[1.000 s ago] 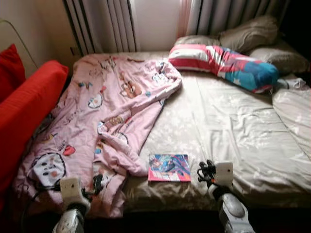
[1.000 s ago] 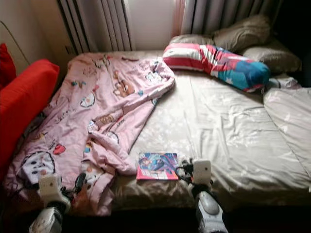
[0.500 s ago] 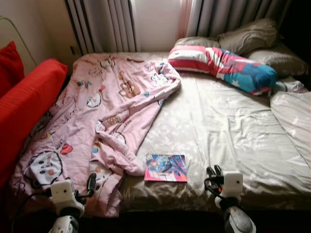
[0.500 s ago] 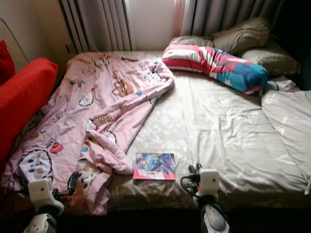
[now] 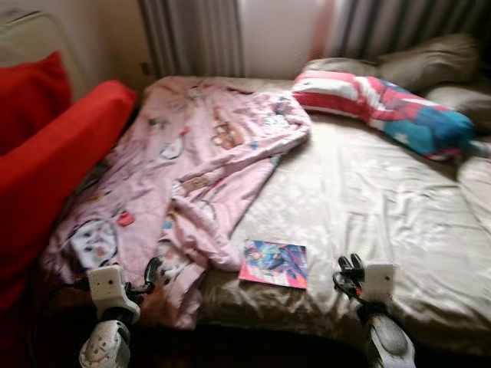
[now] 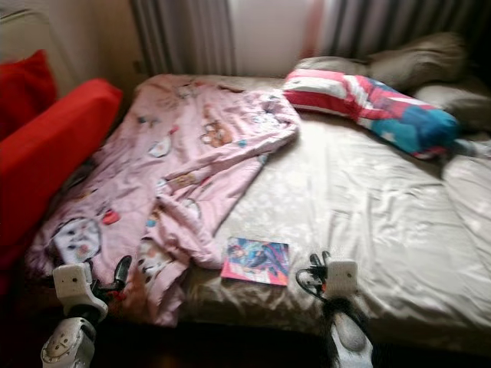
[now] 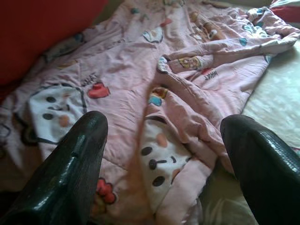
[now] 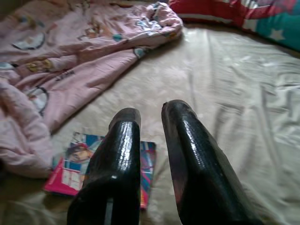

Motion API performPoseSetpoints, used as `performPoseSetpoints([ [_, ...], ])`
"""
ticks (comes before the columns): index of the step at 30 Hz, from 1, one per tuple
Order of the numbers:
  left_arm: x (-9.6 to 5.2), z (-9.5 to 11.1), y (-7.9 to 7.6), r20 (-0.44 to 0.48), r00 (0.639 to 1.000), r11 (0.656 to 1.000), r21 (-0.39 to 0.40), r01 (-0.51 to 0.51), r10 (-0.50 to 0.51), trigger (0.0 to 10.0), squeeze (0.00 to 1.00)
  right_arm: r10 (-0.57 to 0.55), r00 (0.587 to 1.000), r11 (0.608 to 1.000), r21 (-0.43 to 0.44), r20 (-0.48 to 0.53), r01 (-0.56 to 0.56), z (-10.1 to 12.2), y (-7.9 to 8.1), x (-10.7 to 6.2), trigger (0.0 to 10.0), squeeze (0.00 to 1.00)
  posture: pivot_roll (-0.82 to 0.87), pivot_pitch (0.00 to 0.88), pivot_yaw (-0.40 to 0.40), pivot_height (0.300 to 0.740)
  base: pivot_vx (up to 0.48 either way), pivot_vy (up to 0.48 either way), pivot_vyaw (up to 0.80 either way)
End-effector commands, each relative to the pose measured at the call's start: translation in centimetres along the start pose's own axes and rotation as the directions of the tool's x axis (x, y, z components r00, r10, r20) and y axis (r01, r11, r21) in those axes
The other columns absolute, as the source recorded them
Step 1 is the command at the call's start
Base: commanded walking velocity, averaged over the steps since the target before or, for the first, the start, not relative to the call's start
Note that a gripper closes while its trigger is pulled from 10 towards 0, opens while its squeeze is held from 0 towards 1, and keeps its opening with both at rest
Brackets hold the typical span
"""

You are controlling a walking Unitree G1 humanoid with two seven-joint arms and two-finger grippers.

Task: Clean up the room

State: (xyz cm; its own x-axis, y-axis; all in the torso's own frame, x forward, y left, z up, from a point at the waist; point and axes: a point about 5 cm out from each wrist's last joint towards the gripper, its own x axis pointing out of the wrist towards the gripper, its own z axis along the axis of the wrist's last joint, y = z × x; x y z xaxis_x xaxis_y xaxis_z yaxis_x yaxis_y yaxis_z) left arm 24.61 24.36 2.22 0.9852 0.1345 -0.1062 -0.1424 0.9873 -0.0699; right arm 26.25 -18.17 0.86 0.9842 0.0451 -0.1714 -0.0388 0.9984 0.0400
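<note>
Pink blanket (image 5: pixel 192 169) covers bed's (image 5: pixel 383 199) left side; book (image 5: pixel 274 263) near front edge. Left gripper (image 7: pixel 164 154) spread wide over blanket. Right gripper (image 8: pixel 147 126) nearly pressed together, empty, to the right of book.

Bed (image 5: pixel 383 199) with beige sheet. Directly on it: 1 crumpled pink cartoon-print blanket (image 5: pixel 192 169) over the left half; 1 colourful book (image 5: pixel 274 263) flat near the front edge, just beside the blanket; 1 striped red-and-blue pillow (image 5: pixel 383 107) and beige pillows (image 5: pixel 430 65) at the head.
</note>
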Motion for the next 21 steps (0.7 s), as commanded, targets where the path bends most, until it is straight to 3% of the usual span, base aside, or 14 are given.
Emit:
performPoseSetpoints([
  [1, 0.1, 0.02, -0.11, -0.008, 1.0, 1.0, 0.007, 0.006, -0.006, 10.0, 0.0, -0.024, 1.0, 1.0, 0.014, -0.013, 0.024, -0.18, -0.58, -0.18, 10.0, 0.0, -0.05, 0.047, 0.021, 0.74, 0.0, 0.0, 0.0],
  [8, 0.45, 0.3, -0.12, -0.002, 1.0, 1.0, 0.002, -0.002, 0.002, 10.0, 0.0, -0.001, 1.0, 1.0, -0.013, -0.012, 0.001, 0.2, -0.57, 0.22, 10.0, 0.0, -0.04, 0.076, 0.01, 0.74, 0.0, 0.0, 0.0],
  [14, 0.51, 0.41, -0.12, 0.003, 1.0, 1.0, -0.001, -0.007, 0.007, 10.0, 0.0, 0.016, 1.0, 1.0, -0.022, -0.014, -0.016, 0.2, -0.38, 0.22, 10.0, 0.0, -0.04, 0.087, 0.006, 0.74, 0.245, 0.0, 0.61],
  [21, 0.78, 0.55, -0.67, 0.011, 1.0, 1.0, -0.01, -0.001, 0.001, 10.0, 0.0, 0.026, 1.0, 1.0, 0.0, -0.009, -0.026, 0.21, -0.24, 0.17, 10.0, 0.0, -0.05, 0.093, 0.0, 0.74, 0.258, 0.0, 0.0],
])
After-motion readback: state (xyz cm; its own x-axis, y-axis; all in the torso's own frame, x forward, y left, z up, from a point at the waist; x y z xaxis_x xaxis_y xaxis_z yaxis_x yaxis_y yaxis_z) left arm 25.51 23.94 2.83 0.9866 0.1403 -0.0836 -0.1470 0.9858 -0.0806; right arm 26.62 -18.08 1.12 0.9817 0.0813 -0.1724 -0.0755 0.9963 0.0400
